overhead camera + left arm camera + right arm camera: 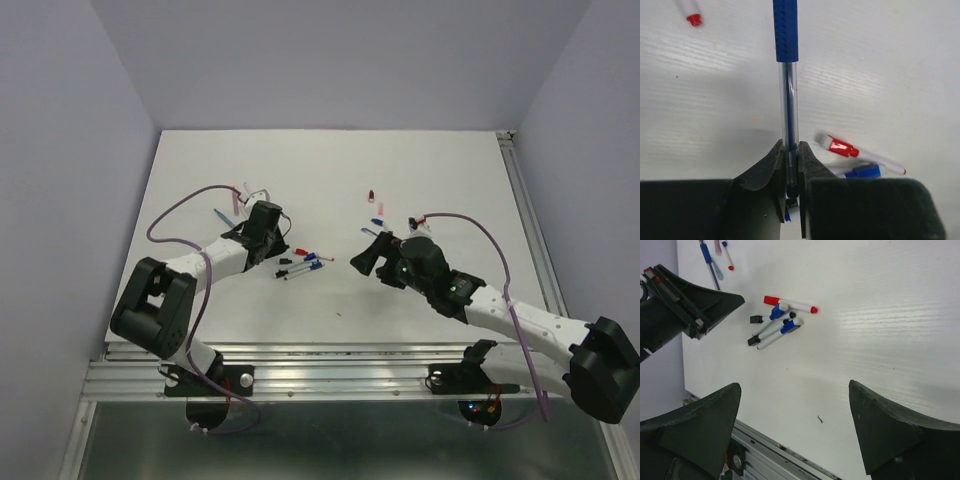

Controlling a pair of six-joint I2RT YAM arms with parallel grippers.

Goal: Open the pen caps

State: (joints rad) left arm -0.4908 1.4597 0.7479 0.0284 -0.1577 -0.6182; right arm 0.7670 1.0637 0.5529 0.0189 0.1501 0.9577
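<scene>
Top external view, read near to far. Pile (300, 265) of pens lies on the table (440, 160) between the two claws. The right wrist view shows caps (771, 300) seated on these pens, one red, two blue and two black as far as I can count, so the pile looks untouched. Right claw (372, 252) is at 3 o'clock of the pile, jaws spread wide with nothing between them, over bare table. Left claw (262, 232) is at 10 o'clock of the pile, clamped tight on a blue pen (788, 100) by its clear barrel. The pen points straight out ahead of the fingers. Its far end runs out of the left wrist picture, so I cannot tell whether a cap sits on it. Farther out, at 12 o'clock of the right claw, a small red thing lies with a blue-capped white marker and a clear-barrelled blue pen just beside. At 12 o'clock of the left claw are far pens (237, 193), too small to tell capped or bare. Judgement: task not yet done. No cap is clearly off yet and the whole pile remains. The held pen is probably the one in hand, with the right claw free to pull.
</scene>
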